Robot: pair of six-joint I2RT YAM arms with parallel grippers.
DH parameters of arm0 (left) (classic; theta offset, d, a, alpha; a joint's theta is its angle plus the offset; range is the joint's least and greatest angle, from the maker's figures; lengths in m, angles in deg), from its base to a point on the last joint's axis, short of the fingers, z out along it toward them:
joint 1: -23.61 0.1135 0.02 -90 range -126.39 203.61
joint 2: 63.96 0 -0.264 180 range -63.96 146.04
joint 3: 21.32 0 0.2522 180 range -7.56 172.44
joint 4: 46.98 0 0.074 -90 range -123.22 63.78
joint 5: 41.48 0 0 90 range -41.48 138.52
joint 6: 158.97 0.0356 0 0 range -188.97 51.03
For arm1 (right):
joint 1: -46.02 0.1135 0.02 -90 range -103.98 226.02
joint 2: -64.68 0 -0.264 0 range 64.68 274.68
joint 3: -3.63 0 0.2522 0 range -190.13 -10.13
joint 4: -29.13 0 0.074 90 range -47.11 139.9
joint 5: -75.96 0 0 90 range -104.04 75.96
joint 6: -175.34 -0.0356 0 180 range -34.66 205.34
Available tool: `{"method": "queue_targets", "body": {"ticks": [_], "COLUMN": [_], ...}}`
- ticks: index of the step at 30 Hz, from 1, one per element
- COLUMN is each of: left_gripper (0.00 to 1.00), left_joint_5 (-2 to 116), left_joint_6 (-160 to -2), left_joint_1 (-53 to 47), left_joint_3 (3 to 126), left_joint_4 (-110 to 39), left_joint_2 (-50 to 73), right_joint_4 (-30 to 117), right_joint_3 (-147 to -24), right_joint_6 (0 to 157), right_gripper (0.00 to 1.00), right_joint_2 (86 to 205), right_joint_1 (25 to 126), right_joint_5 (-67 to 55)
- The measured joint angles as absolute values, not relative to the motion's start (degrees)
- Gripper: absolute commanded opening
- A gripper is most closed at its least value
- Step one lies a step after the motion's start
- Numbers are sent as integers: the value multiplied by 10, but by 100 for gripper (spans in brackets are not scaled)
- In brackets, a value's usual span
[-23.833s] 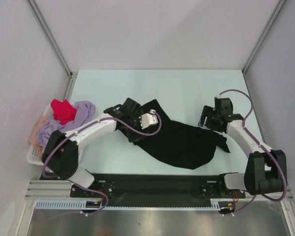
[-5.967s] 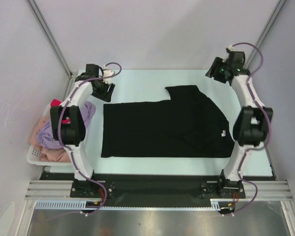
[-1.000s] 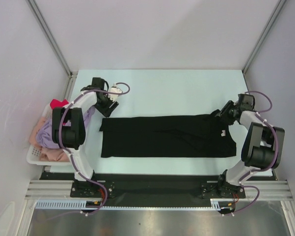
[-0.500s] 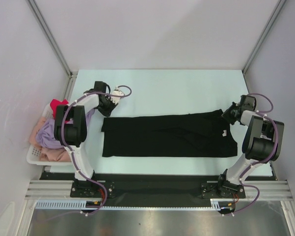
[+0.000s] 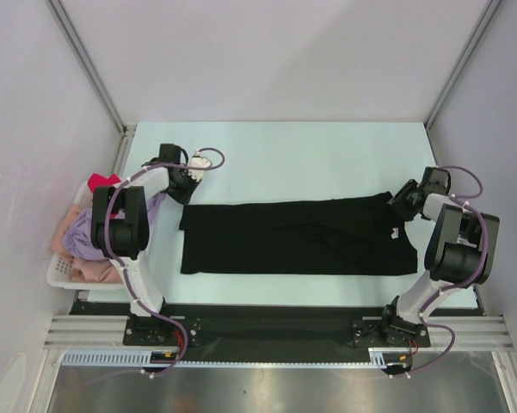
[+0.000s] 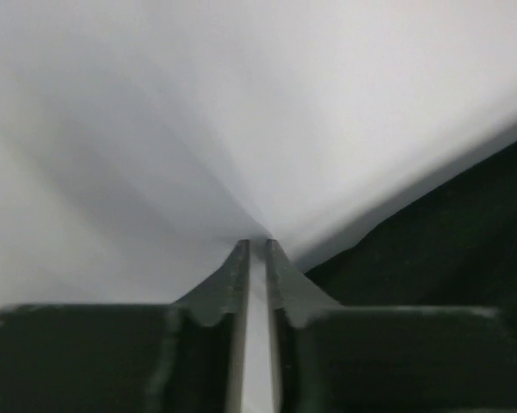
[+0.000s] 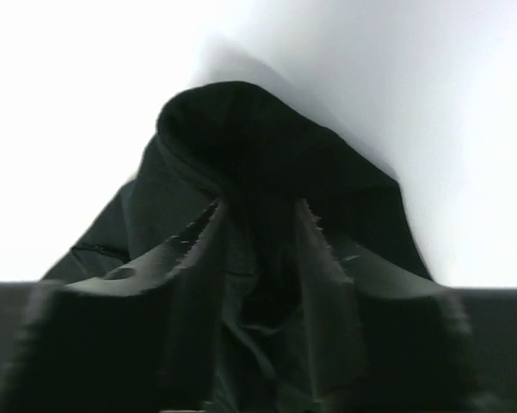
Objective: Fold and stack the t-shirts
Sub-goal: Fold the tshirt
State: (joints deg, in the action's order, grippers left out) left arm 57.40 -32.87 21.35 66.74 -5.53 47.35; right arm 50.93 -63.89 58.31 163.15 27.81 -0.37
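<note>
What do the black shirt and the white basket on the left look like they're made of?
The black shirt looks like soft matte knit cloth, possibly cotton jersey: it lies limp and creased, and bunches up in the right wrist view. The basket is probably rigid white plastic, judging by its moulded lattice wall.

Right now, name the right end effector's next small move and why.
Probably open the right end effector and lift clear: the black t-shirt lies flat in a long band, one corner bunched between those fingers, and the left end effector holds nothing.
</note>
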Motion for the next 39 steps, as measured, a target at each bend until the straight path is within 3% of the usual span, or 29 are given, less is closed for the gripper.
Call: {"method": "queue_targets", "body": {"ticks": [1, 4, 11, 20, 24, 25, 27, 28, 30, 32, 33, 34, 36, 39], "left_gripper": [31, 42, 59, 65, 51, 37, 25, 12, 1, 0, 0, 0, 0, 1], "left_joint_5": [578, 590, 631, 668, 653, 651, 653, 653, 657, 656, 656, 657, 657, 662], "left_joint_6": [-329, -335, -346, -329, -321, -319, -314, -310, -302, -298, -296, -294, -292, -282], "left_joint_1": [214, 215, 215, 211, 200, 196, 188, 185, 181, 179, 179, 178, 179, 179], "left_joint_3": [665, 664, 665, 659, 648, 644, 641, 636, 617, 607, 601, 594, 584, 565], "left_joint_4": [-54, -47, -35, -16, -18, -18, -19, -20, -30, -36, -40, -44, -45, -39], "left_joint_2": [472, 463, 430, 423, 444, 451, 451, 451, 436, 430, 425, 421, 413, 397], "right_joint_4": [516, 536, 618, 711, 726, 724, 719, 714, 701, 673, 665, 650, 630, 594], "right_joint_3": [-639, -639, -636, -512, -455, -438, -412, -397, -374, -373, -373, -372, -375, -382], "right_joint_6": [584, 585, 585, 546, 515, 505, 489, 482, 469, 460, 458, 454, 449, 445], "right_gripper": [45, 46, 48, 55, 56, 56, 54, 52, 40, 26, 13, 8, 0, 0], "right_joint_2": [1627, 1600, 1486, 1280, 1240, 1239, 1245, 1251, 1269, 1278, 1289, 1300, 1320, 1352], "right_joint_1": [277, 276, 265, 199, 199, 199, 197, 196, 193, 190, 188, 187, 186, 185], "right_joint_5": [-8, -21, -81, -136, -140, -140, -140, -140, -141, -136, -133, -131, -121, -102]}}
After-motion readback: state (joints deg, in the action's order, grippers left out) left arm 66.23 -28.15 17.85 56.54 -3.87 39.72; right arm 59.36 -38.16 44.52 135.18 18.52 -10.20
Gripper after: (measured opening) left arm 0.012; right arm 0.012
